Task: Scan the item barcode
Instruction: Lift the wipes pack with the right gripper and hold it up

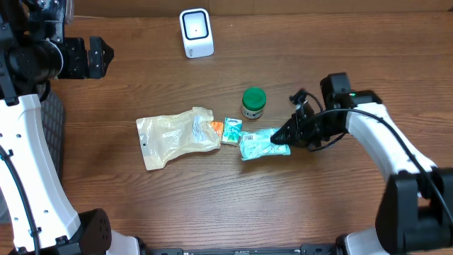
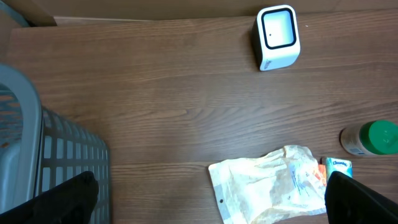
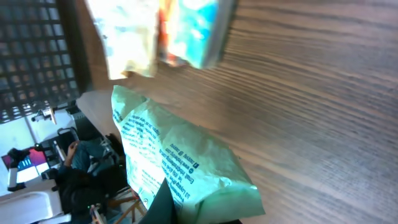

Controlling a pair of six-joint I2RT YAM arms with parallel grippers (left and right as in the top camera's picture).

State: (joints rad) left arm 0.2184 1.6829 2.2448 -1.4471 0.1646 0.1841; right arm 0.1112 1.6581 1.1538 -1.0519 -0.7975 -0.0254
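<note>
Wooden table [image 1: 141,205], grey basket [image 2: 43,162] alongside

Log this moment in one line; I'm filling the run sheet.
right hand: shut on teal plastic packet | left hand: open, idle | white box scanner: untouched

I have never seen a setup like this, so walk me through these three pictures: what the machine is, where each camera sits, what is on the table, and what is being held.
Two robot arms work at a wooden table. The overhead picture looks down from above; the other two come from cameras on each wrist. On the table lie a white scanner, a green-capped jar, a crumpled clear bag, a small packet and a teal pouch. The right gripper is shut on the pouch's edge. The left gripper is open, holding nothing, near a grey basket.
</note>
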